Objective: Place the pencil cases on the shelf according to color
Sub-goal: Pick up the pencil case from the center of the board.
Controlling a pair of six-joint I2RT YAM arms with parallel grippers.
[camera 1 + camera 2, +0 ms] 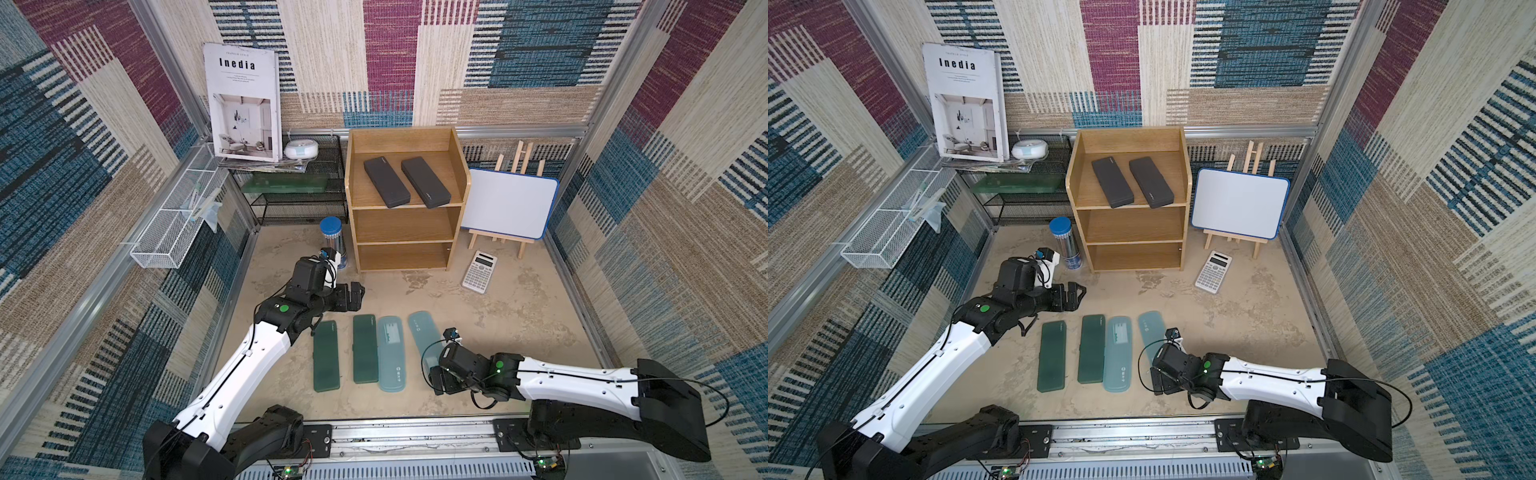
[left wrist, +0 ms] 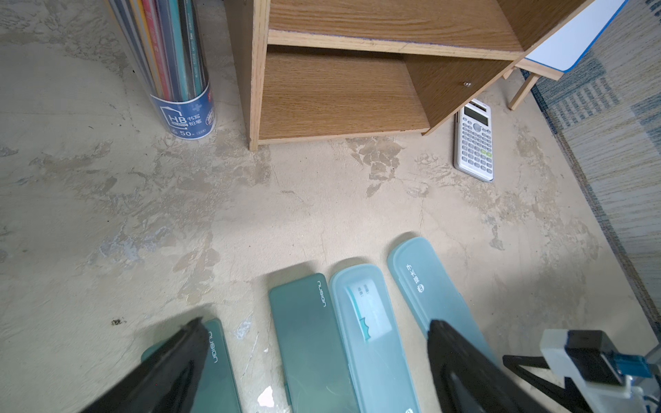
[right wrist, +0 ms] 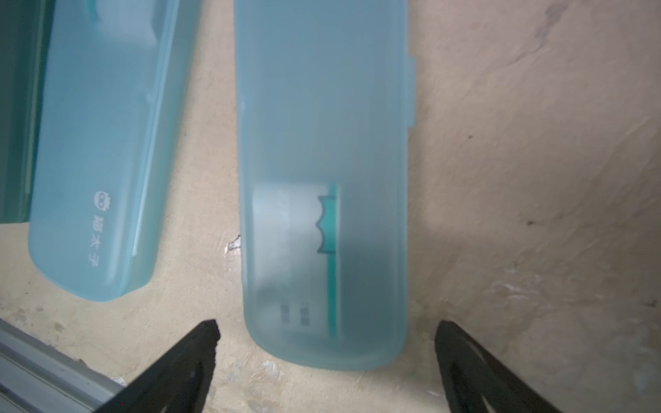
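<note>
Pencil cases are split two ways: the left black case (image 1: 386,181) and the right black case (image 1: 425,181) lie side by side on the top tier of the shelf (image 1: 405,226), at 12 o'clock on the counter (image 1: 519,324). Both are slanted, far ends leaning toward 11 o'clock and near ends at the front lip. Around 7 o'clock from the counter's middle, four more sit in a row, seen in both top views. The outer green case (image 1: 326,356) (image 1: 1052,356) is on the robot's left, a gap away from the inner green case (image 1: 365,349). The straight blue case (image 1: 392,353) is pressed against that one. The tilted blue case (image 1: 422,332) closes the row at its 3 o'clock end, far end swung toward 11 o'clock. The right tool (image 3: 327,330) is at the tilted case's near end, fingers spread wide on either side and clear of both edges, gripping nothing. The left tool (image 1: 351,297) hangs at the row's 11 o'clock, between the row and the pencil tube (image 1: 331,239). Its fingers (image 2: 171,364) stand wide apart with only counter and cases between them, nothing held. The calculator (image 1: 479,272) lies flat at 1 o'clock, just in front of the whiteboard (image 1: 509,203) on its easel at the shelf's 3 o'clock side.
</note>
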